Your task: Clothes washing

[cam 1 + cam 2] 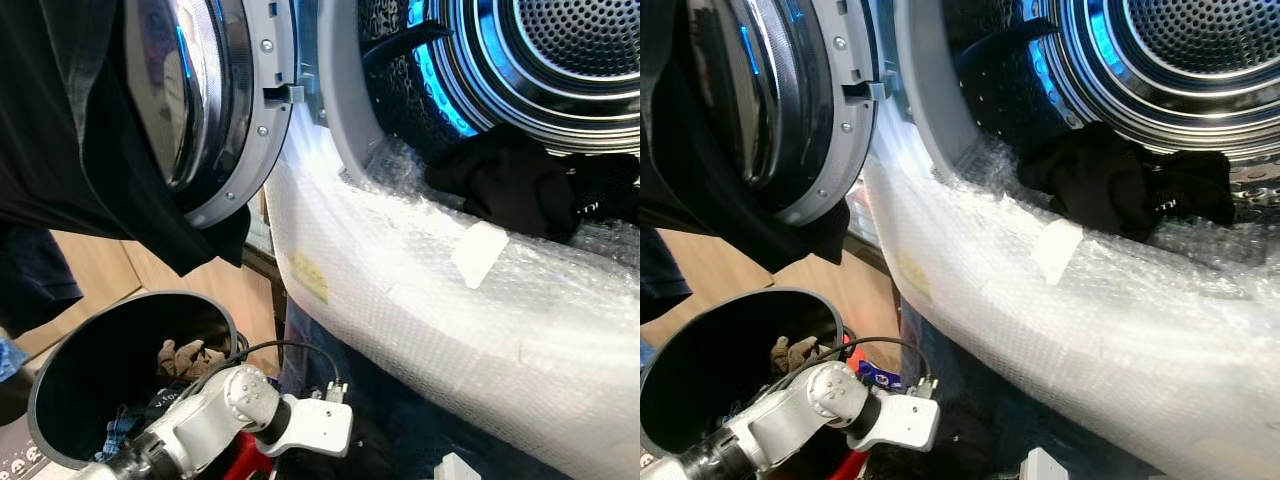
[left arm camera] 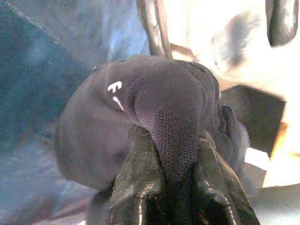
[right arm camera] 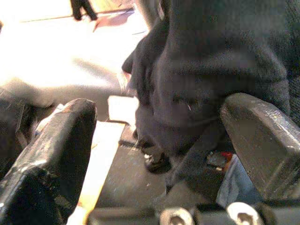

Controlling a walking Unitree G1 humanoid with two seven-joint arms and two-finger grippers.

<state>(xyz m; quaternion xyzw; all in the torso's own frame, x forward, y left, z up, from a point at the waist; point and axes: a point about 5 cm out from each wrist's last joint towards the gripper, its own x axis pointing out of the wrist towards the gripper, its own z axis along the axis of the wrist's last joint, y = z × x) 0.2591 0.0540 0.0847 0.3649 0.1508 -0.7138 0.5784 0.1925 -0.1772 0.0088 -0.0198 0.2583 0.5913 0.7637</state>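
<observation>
Loading partway: left gripper (image 2: 176,187) clamping dark garment (image 2: 140,117), right gripper (image 3: 159,140) gaping, black clothes (image 1: 510,185) sitting on drum (image 1: 580,70) lip, more waiting in bin (image 1: 60,380).

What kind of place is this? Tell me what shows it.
Probably a home laundry corner: a front-loading washing machine with its door open, dark clothes lying at the drum's mouth, and a round laundry basket holding more garments.

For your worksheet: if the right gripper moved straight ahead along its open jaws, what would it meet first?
Most likely the dark garment hanging just ahead of the right gripper, partly between its open jaws. Depth is unclear, so how close it hangs is uncertain.
</observation>
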